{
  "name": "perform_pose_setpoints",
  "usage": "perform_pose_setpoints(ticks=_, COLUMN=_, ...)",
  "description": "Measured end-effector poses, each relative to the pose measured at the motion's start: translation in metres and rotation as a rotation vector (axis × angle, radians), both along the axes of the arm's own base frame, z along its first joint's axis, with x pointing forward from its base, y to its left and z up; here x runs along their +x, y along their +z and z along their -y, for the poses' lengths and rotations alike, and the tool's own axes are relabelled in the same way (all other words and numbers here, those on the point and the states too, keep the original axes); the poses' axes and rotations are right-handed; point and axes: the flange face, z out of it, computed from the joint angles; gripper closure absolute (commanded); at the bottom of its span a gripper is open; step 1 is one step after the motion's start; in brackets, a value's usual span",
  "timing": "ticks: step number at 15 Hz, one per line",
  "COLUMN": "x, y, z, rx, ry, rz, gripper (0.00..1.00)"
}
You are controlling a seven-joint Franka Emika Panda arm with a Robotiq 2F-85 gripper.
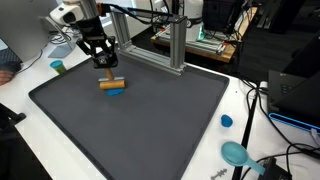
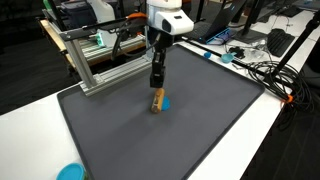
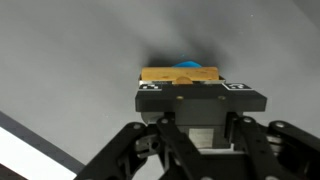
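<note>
In an exterior view the gripper [image 1: 103,63] hangs with jaws drawn in over the mat [image 1: 150,125]. One roller is between its fingers, and one blue piece [image 1: 117,91] touches it. The fingers grip the roller.

In an exterior view the roller [image 2: 157,99] is at the gripper's [image 2: 156,83] 6 o'clock.

In the wrist view the roller [image 3: 179,75] sits at 12 o'clock, with the blue piece [image 3: 187,65] behind it.
</note>
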Motion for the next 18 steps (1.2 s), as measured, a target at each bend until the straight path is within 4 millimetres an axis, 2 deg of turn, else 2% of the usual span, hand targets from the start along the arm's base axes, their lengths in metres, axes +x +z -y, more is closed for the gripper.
perform_pose_setpoints(ticks=3, x=-0.004, y=-0.001, z=0.01, rx=-0.005, ry=-0.015, rz=-0.033, gripper=0.78)
perform_pose_setpoints(ticks=6, x=-0.015, y=-0.01, z=0.029, rx=-0.026, ry=-0.034, rz=-0.118, gripper=0.78)
perform_pose_setpoints(ticks=11, x=-0.019, y=0.003, z=0.056, rx=0.105, ry=-0.134, rz=-0.033, gripper=0.78)
perform_pose_setpoints(ticks=13, x=-0.026, y=0.023, z=0.069, rx=0.166, ry=-0.152, rz=0.015, gripper=0.78)
perform_pose_setpoints(ticks=15, x=-0.04, y=0.054, z=0.077, rx=0.205, ry=-0.164, rz=0.062, gripper=0.78)
perform_pose_setpoints(ticks=18, x=-0.062, y=0.102, z=0.071, rx=0.231, ry=-0.158, rz=0.089, gripper=0.78)
